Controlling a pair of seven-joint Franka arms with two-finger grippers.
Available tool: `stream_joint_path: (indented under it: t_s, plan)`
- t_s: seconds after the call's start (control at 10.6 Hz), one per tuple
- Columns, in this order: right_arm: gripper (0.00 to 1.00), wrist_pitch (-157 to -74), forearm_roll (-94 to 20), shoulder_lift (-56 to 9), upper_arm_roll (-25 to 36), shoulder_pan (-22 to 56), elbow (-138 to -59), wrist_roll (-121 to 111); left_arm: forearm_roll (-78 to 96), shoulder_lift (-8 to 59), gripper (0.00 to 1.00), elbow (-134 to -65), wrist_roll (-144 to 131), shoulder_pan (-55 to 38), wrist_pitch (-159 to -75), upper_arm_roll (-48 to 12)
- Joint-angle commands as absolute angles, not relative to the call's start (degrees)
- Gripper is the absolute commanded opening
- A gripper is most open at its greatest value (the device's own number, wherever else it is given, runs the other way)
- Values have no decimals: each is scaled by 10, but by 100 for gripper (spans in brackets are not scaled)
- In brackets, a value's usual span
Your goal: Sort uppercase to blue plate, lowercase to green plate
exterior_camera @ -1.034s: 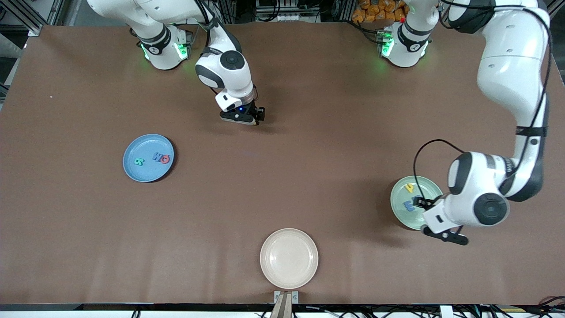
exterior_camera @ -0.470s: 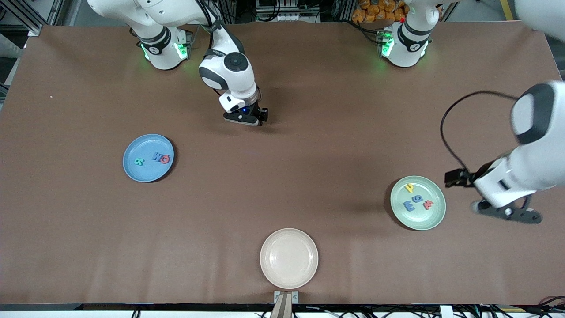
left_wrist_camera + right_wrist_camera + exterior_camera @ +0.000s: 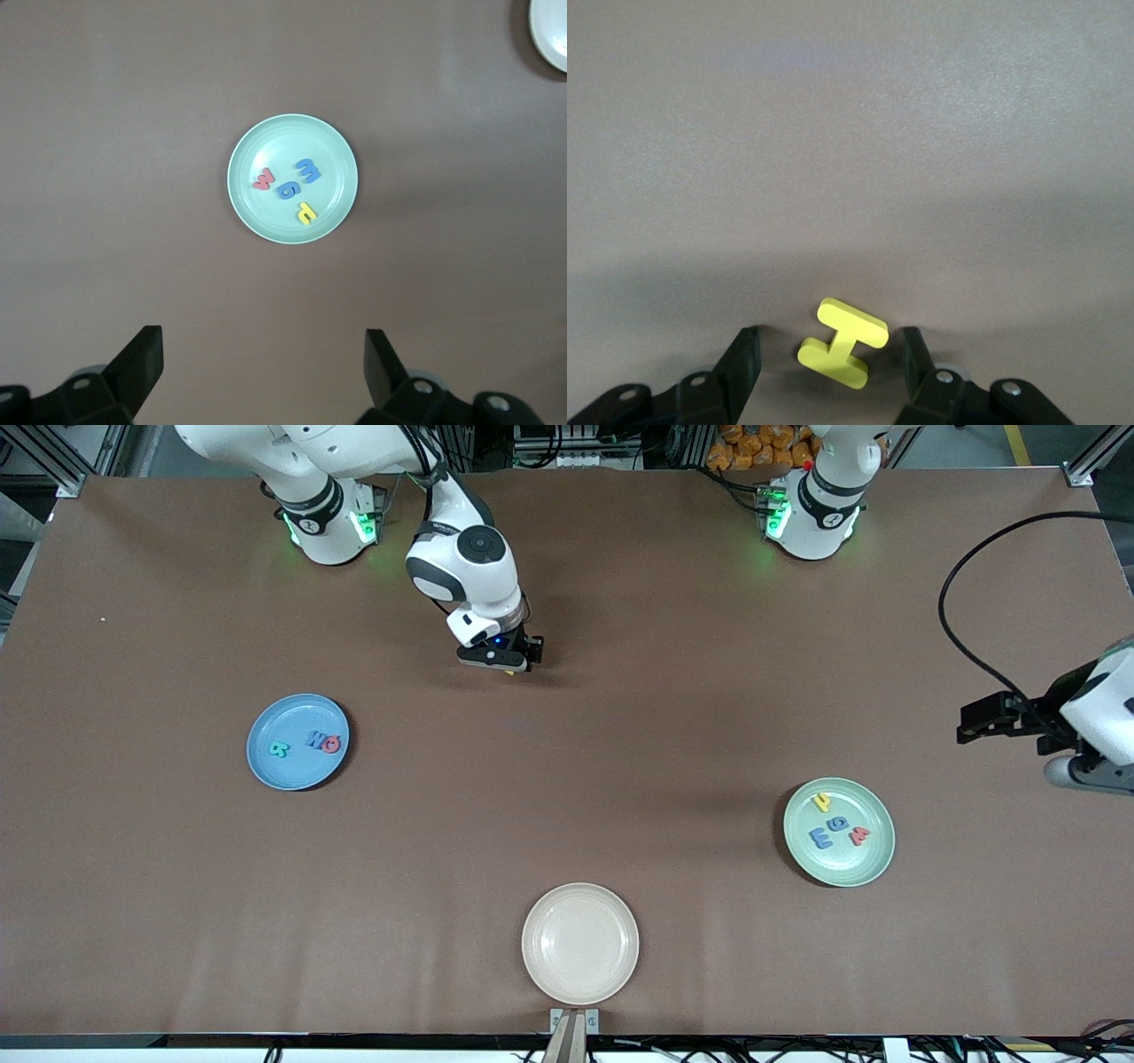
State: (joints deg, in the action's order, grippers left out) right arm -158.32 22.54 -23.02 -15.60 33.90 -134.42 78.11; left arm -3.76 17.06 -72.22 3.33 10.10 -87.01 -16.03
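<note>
You've got the blue plate [image 3: 298, 742] toward the right arm's end of the surface [image 3: 567, 797], holding teal R [image 3: 279, 749], blue W [image 3: 315, 739] and red Q [image 3: 331, 743], W and Q touching. Right hand [image 3: 509, 664] is low over bare surface near the robots' bases, fingers apart with the yellow H [image 3: 842, 343] lying flat between them, not touching either finger; nothing else around it. Cream plate [image 3: 580, 943] sits at the surface edge nearest the front camera, well apart from both other plates. Green plate [image 3: 839, 832] is toward the left arm's end with yellow h [image 3: 822, 802], blue g [image 3: 839, 823], red w [image 3: 859, 835] and one more blue letter [image 3: 821, 837], packed close. Left hand [image 3: 997, 719] is high over the surface past the green plate, fingers wide apart, holding nothing.
</note>
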Motion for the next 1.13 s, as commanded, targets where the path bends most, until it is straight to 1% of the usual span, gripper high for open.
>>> stream_joint_path:
  t_s: [0.0, 0.19, 0.28, 0.85, 1.03]
  plan:
    - [62, -1585, 257, -241, -158, 339, -1337, 801, -21, 96, 100, -797, 19, 84, -871, -139]
    - [54, -1585, 263, -241, -158, 339, -1337, 801, -7, 53, 100, -843, 11, 74, -872, -124]
    - [53, -1584, 265, -241, -158, 339, -1337, 801, -7, 36, 100, -863, -23, 72, -873, -125]
    - [39, -1584, 272, -241, -158, 339, -1337, 800, -11, 51, 100, -860, -36, 77, -881, -125]
    - [38, -1584, 272, -241, -158, 339, -1337, 800, -8, 57, 100, -858, -37, 93, -903, -125]
